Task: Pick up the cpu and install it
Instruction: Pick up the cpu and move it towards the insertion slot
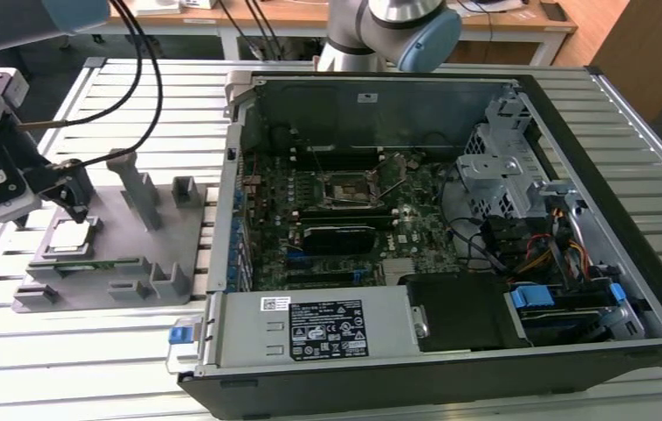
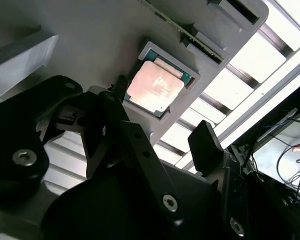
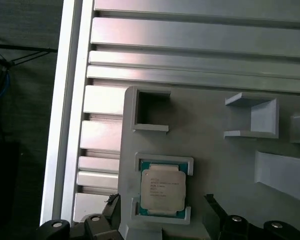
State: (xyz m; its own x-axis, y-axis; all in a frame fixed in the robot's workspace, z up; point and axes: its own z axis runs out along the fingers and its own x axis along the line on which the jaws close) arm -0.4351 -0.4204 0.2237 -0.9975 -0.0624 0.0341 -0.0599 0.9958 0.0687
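The cpu [image 1: 74, 235], a flat silvery square with a thin green edge, lies in a square pocket of the grey holder [image 1: 131, 263] at the exterior view's left, outside the computer case. Both wrist views show the cpu [image 2: 156, 86] [image 3: 162, 189] seated in that pocket. My gripper [image 1: 70, 200] hangs just above it, open, with nothing between its fingers. In both wrist views the gripper [image 2: 159, 114] [image 3: 161, 200] has one black fingertip [image 2: 204, 140] [image 3: 112, 201] on each side of the chip, apart from it. The empty socket [image 1: 343, 189] sits mid-motherboard inside the case.
The open computer case [image 1: 565, 368] lies on a slatted metal table [image 1: 74, 351]. A narrow green memory stick [image 1: 85, 263] rests in the holder beside upright grey posts [image 1: 144, 189]. A black block [image 1: 337, 239] sits below the socket. Another arm [image 1: 407, 31] stands behind the case.
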